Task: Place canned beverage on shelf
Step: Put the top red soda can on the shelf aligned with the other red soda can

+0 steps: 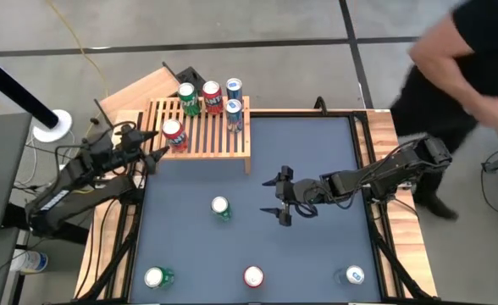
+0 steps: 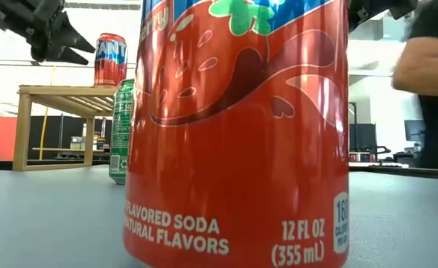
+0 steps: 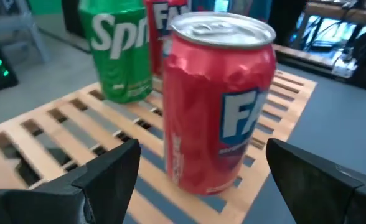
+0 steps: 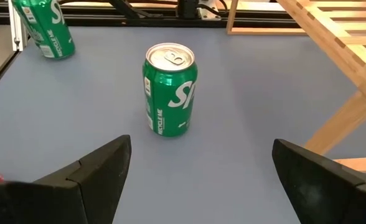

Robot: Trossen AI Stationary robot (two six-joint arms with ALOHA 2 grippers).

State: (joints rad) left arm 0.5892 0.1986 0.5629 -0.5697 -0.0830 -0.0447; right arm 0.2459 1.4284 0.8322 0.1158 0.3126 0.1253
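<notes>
The slatted light-wood shelf (image 1: 207,135) stands at the table's far left. A red can (image 1: 174,134) stands upright on its near left corner, seen close in the left wrist view (image 3: 217,99). My left gripper (image 1: 154,146) is open, with its fingertips just short of this can and apart from it. Behind it on the shelf stand a green can (image 1: 187,98), a red can (image 1: 211,96) and two blue cans (image 1: 234,102). My right gripper (image 1: 271,196) is open and empty at mid-table. It faces a green can (image 4: 169,90) that stands upright on the table (image 1: 221,207).
Three more cans stand along the near edge: green (image 1: 157,277), red (image 1: 253,276), which fills the low view (image 2: 237,126), and blue (image 1: 353,275). A plain wooden board (image 1: 143,89) lies behind the shelf. A person (image 1: 469,59) stands at the far right.
</notes>
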